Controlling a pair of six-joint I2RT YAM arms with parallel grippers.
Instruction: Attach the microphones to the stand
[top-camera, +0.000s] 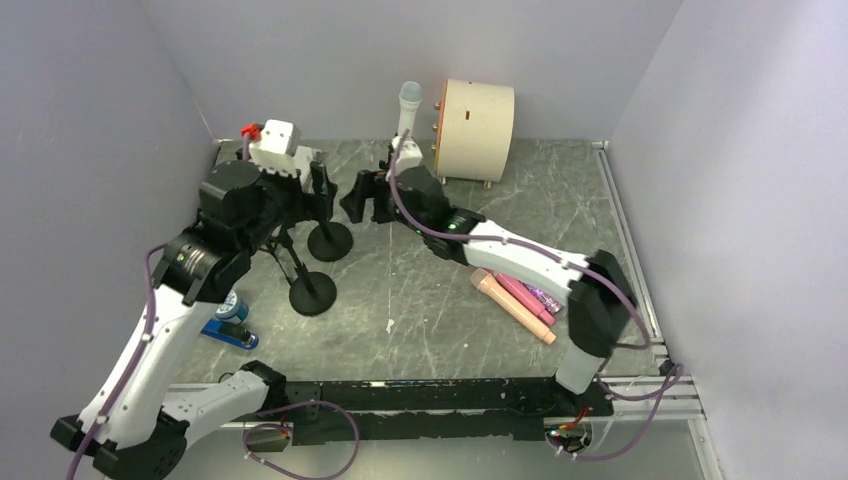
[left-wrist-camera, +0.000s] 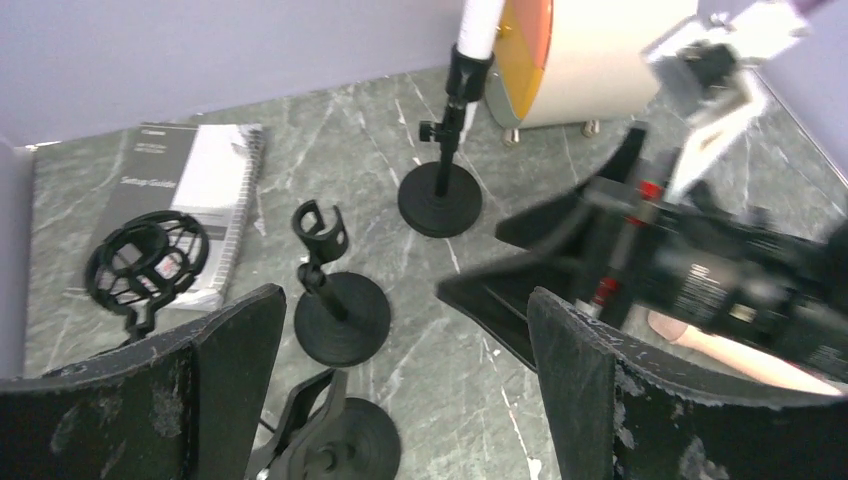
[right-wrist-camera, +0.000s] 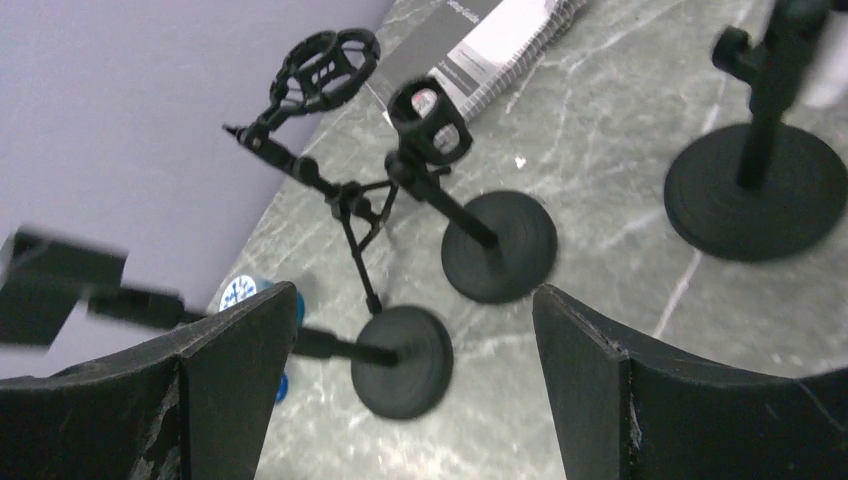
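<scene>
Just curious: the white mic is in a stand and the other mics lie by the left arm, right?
No. The white mic is in a stand, but the other mics lie by the right arm; the top view shows it.

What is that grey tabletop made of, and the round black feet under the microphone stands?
The tabletop looks like grey marble or a marble-print sheet: pale veins cross a dull surface, and the pictures cannot show whether it is real stone. The round stand bases look like black-coated metal, smooth and matte, though moulded plastic is possible.
</scene>
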